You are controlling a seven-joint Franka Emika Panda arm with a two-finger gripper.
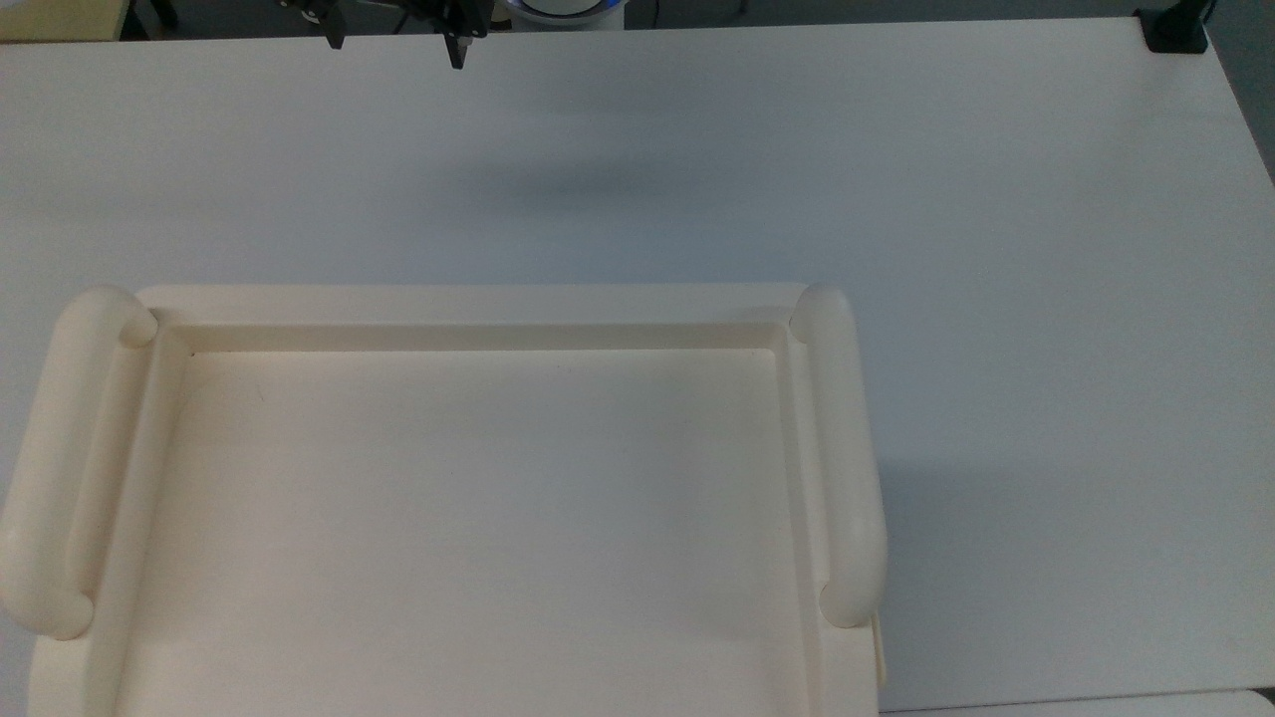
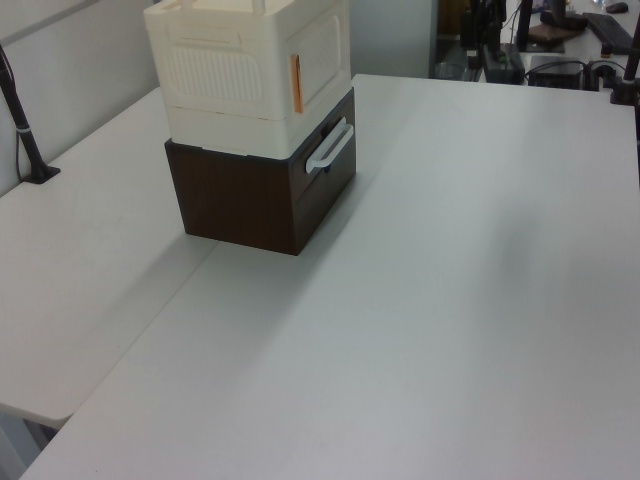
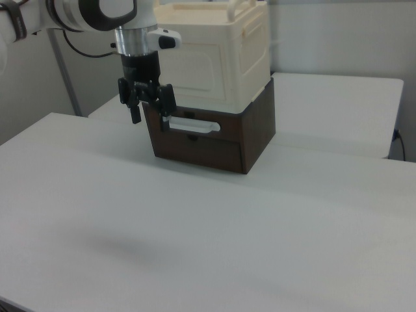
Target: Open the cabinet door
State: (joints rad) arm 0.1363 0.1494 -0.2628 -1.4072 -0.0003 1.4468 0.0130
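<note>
The cream cabinet (image 2: 245, 75) stands on a dark brown drawer box (image 2: 255, 195) at the left view's upper left. Its cabinet door (image 2: 325, 50) is the recessed cream panel beside an orange edge strip (image 2: 296, 83), and it lies flush with the cabinet body. In the right view the cabinet door (image 3: 195, 65) faces the camera. My gripper (image 3: 150, 117) hangs in the air in front of the drawer box, open, with nothing between its fingers. In the top view my gripper (image 1: 396, 48) is at the far top edge, well away from the cabinet's tray-like top (image 1: 478, 319).
The drawer box has a white bar handle (image 3: 193, 125) just below the door. A black clamp post (image 2: 25, 130) stands at the left view's left edge, and another black clamp (image 1: 1175, 30) sits at the top view's upper right corner. The white table (image 2: 450, 300) stretches wide.
</note>
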